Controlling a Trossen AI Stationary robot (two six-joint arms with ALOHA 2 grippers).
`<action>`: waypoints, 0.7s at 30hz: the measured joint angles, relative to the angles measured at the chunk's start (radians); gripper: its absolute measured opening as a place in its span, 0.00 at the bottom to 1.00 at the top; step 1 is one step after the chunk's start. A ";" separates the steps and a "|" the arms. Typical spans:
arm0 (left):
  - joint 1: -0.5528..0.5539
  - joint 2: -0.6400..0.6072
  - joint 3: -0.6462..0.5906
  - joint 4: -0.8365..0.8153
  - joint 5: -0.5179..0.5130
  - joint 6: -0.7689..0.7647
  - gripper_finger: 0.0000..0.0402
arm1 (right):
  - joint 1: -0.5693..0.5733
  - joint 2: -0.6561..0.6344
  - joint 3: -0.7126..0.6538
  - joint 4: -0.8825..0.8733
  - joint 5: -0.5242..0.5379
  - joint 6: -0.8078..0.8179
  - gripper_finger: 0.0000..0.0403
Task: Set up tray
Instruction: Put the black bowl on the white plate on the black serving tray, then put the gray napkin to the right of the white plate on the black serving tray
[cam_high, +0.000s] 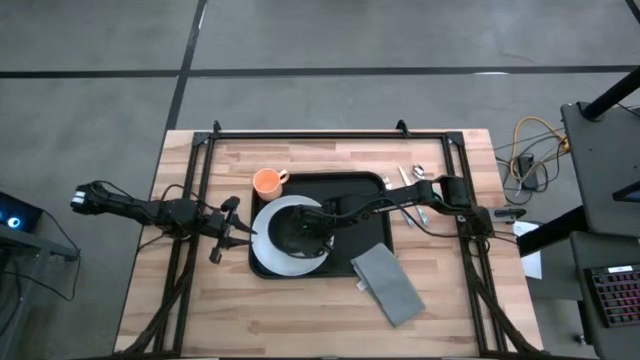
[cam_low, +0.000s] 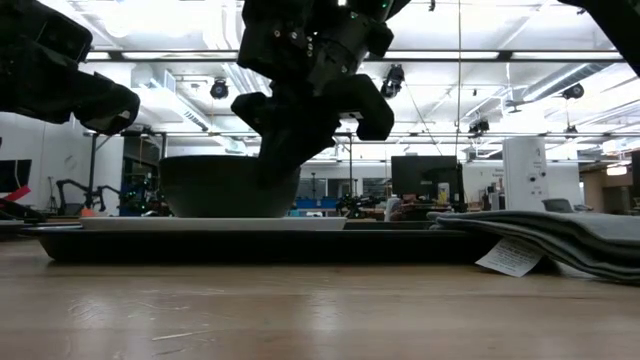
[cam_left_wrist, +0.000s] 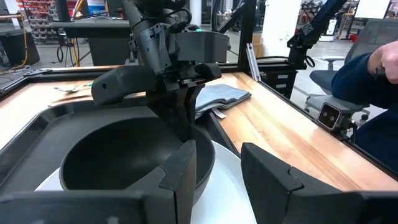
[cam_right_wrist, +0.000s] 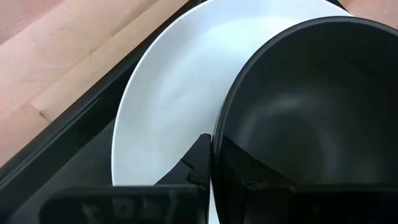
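The black tray lies at the table's middle, with a white plate on its left part. A small black round bowl stands by its base on the plate. My right gripper reaches in from the table's right and is shut on the bowl's rim. My left gripper is open and hovers just left of the tray, pointing at the bowl and touching nothing. My right gripper pinches the bowl's rim on the side toward the table's right, with one finger outside the wall and one finger inside. The fingers come from above, slanting down from the right. The bowl stands upright with its base on the plate.
An orange cup stands in the tray's far-left corner. Cutlery lies to the tray's far right. A grey folded napkin lies at the tray's near-right corner, seen also in the low view. A person's sleeve shows beyond the table.
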 joint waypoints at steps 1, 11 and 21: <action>0.000 0.000 0.000 0.000 0.000 0.000 0.27 | 0.000 0.000 0.000 0.001 0.000 0.000 0.02; 0.000 0.000 0.000 0.000 0.000 0.000 0.27 | 0.000 0.000 0.000 0.015 -0.002 0.016 0.06; 0.000 0.000 -0.001 0.000 0.000 0.000 0.27 | 0.000 -0.002 0.000 0.017 -0.002 0.067 0.28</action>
